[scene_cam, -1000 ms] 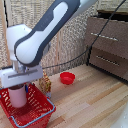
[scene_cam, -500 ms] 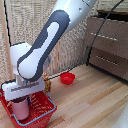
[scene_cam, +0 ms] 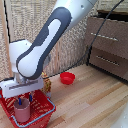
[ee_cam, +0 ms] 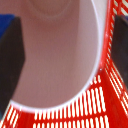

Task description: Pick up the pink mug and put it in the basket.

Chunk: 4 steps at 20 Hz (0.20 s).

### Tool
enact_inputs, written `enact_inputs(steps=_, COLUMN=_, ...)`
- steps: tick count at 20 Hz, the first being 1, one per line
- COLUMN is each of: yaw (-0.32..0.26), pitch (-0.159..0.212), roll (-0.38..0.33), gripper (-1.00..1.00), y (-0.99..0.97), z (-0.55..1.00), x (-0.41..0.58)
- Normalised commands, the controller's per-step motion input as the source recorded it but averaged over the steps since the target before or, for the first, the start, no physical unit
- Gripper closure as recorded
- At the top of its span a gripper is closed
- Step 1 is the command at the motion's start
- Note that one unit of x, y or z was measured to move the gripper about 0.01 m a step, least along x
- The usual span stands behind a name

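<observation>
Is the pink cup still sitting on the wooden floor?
No, the pink mug is down inside the red basket, under the gripper.

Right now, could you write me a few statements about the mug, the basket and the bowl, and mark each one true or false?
1. The pink mug is inside the basket. True.
2. The mug lies tipped on its side. False: it stands upright, its opening facing up.
3. The gripper is right above the mug, with its dark fingers reaching down beside the rim. True.
4. The red bowl sits in the basket with the mug. False: it rests on the wooden floor, apart from the basket, toward the exterior view's right.
5. The wrist view shows red lattice behind the mug. True.
6. The basket stands on top of the wooden dresser. False: it stands on the floor.
</observation>
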Motion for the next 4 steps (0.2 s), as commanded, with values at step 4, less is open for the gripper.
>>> enact_inputs(steps=4, yaw=-0.018, pitch=0.022, roll=-0.022, gripper=-1.00, y=-0.04, z=0.73, x=0.079)
